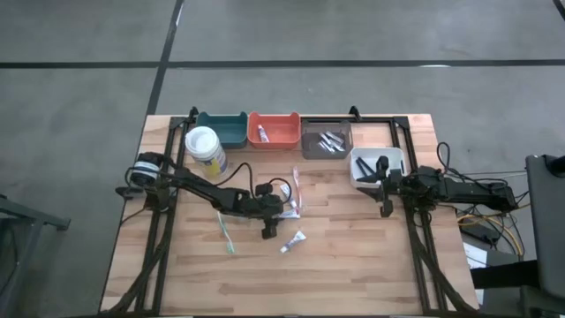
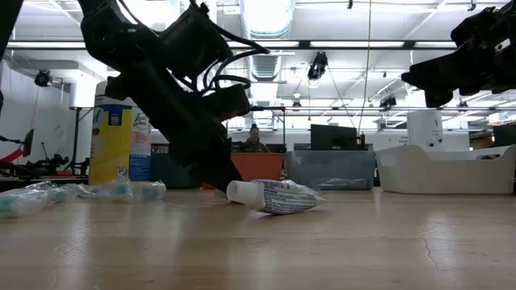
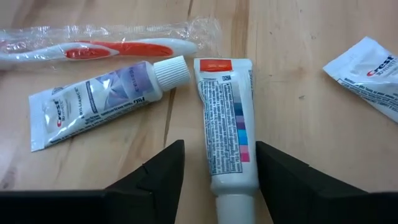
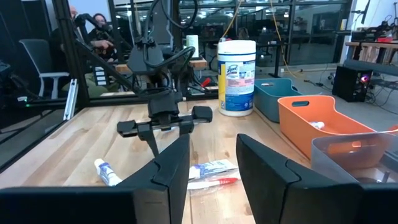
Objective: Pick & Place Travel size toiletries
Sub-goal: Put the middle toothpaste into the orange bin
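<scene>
Left claw [image 3: 217,171] about half open, low over the counter [image 1: 353,265], fingers straddling a white mini tube [image 3: 225,134] lying flat, not gripped; a second Crest tube [image 3: 106,99] lies just beside it cap-to-end, a wrapped orange-red toothbrush [image 3: 93,50] past that, another tube [image 3: 367,71] off to one side. Further out: a teal toothbrush [image 1: 226,231] near the left arm, a wipes canister [image 1: 205,148] beside the teal bin [image 1: 221,129], then the orange bin [image 1: 274,129] and grey bin [image 1: 327,141] along the far edge. Right claw [image 4: 212,168] empty, fingers apart, above the counter beside the white bin [image 1: 374,166].
</scene>
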You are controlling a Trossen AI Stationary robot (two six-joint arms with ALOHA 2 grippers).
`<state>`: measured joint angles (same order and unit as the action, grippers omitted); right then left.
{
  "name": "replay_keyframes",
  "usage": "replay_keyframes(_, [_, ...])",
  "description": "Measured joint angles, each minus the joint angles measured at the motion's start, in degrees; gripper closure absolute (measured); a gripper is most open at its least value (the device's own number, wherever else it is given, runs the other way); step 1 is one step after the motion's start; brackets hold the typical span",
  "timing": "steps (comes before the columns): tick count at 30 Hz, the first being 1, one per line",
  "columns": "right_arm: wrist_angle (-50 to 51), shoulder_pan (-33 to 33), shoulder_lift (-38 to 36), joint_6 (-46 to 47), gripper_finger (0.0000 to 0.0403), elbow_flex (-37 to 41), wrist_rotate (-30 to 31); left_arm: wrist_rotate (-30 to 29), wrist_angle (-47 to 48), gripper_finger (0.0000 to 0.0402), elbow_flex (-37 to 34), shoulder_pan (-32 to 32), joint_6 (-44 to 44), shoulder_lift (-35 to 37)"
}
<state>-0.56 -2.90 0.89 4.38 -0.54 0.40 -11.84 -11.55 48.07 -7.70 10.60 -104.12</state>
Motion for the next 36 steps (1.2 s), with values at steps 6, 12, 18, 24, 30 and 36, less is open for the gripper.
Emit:
replay_keyframes(6, [0.0,0.0,0.0,0.1,0.0283,0.0,0.0,-0.2,-0.1,0.0246,-0.1,0.0,-1.9,0.0])
replay_keyframes(12, [0.0,0.0,0.0,0.1,0.0286,0.0,0.0,-0.6,-0.8,0.029,-0.1,0.1,-3.8,0.0])
replay_keyframes(18, [0.0,0.0,0.0,0.0,0.0279,0.0,0.0,-0.5,-1.0,0.031,-0.1,0.1,-4.7,0.3])
replay_keyframes(24, [0.0,0.0,0.0,0.0,0.0273,0.0,0.0,-0.3,-1.0,0.0308,-0.1,0.1,-4.9,3.0])
replay_keyframes(30, [0.0,0.0,0.0,0.1,0.0277,0.0,0.0,-0.2,-0.4,0.0307,0.0,0.6,-6.3,8.0])
replay_keyframes(36, [0.0,0.0,0.0,0.1,0.0285,0.0,0.0,-3.0,-0.2,0.0307,-0.5,2.4,-6.8,13.6])
